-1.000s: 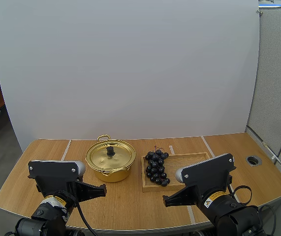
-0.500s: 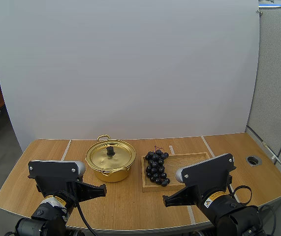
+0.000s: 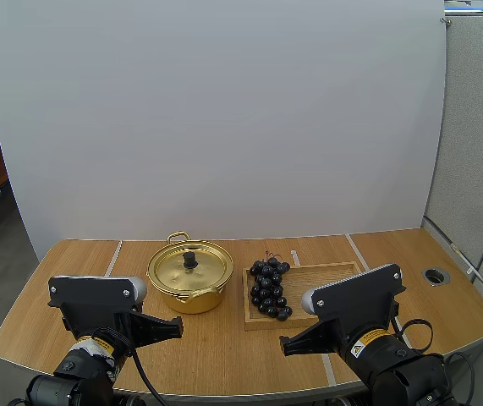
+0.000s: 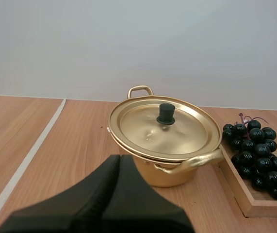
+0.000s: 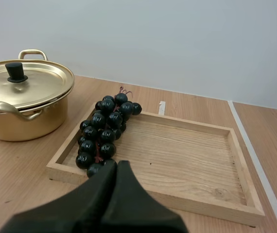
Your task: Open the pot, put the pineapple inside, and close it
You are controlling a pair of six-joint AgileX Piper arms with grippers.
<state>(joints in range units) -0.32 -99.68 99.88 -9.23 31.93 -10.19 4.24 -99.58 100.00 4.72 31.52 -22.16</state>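
High view is showing you a gold pot [image 3: 189, 288] sitting on the table [image 3: 224, 351] with its lid [image 3: 200, 271] seated flat on the rim, black knob [image 3: 189, 259] up, so its inside is hidden from you. Just beside the pot a wooden tray [image 3: 330, 283] is lying flat. A bunch of dark grapes [image 3: 269, 289] is resting in the tray end nearest the pot, and the rest of the tray floor is bare. Your left gripper [image 4: 119, 161] is hovering short of the pot, its fingers pressed together into one wedge and gripping nothing. Your right gripper [image 5: 117, 166] is pointing at the grapes from just short of the tray, pinched together the same way and carrying nothing.
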